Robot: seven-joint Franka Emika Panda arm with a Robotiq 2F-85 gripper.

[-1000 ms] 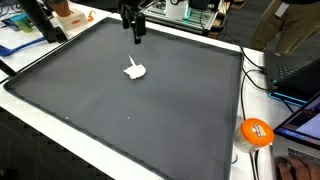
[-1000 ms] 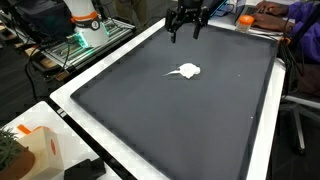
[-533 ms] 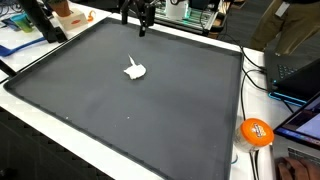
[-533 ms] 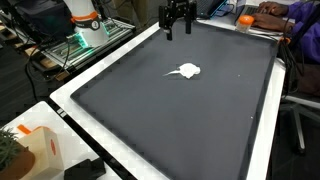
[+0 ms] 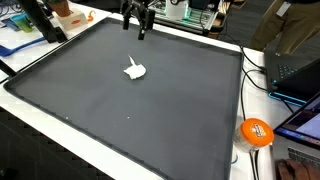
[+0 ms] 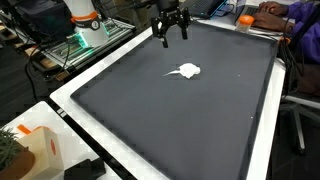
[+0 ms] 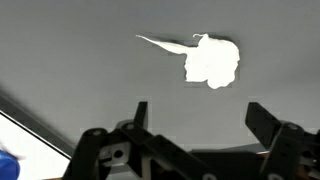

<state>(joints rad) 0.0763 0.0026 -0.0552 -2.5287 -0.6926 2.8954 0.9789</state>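
- Here, the white crumpled scrap [image 5: 135, 70] lies flat near the middle of the dark mat [image 5: 150, 120], a little toward its far half; in both exterior views [image 6: 184, 71] it is alone on the mat.
- In the wrist view the white crumpled scrap [image 7: 212, 62] shows as a rounded blob with a thin pointed tail running off to one side.
- The gripper [image 5: 136, 28] hangs above the far part of the mat, well apart from the scrap and touching nothing.
- Its jaws stand wide apart and hold nothing; in the wrist view [image 7: 199, 110] bare mat shows between the two fingertips [image 7: 140, 108].
- In an exterior view the gripper [image 6: 173, 36] points down near the mat's far edge.
- The mat is framed by a white table border [image 6: 100, 62].
- An orange round object [image 5: 256, 132] sits off the mat at a near corner; it bears pale markings too small to read.
- Dark cables [image 5: 252, 72] run along the border just beside the mat, near a laptop [image 5: 300, 72].
- A blue object [image 5: 18, 46] lies past the opposite edge.
- A white box [image 6: 40, 150] with orange marks stands beyond a near corner, beside a potted plant [image 6: 8, 150]; I cannot tell what is inside the box, and its marks cannot be read.
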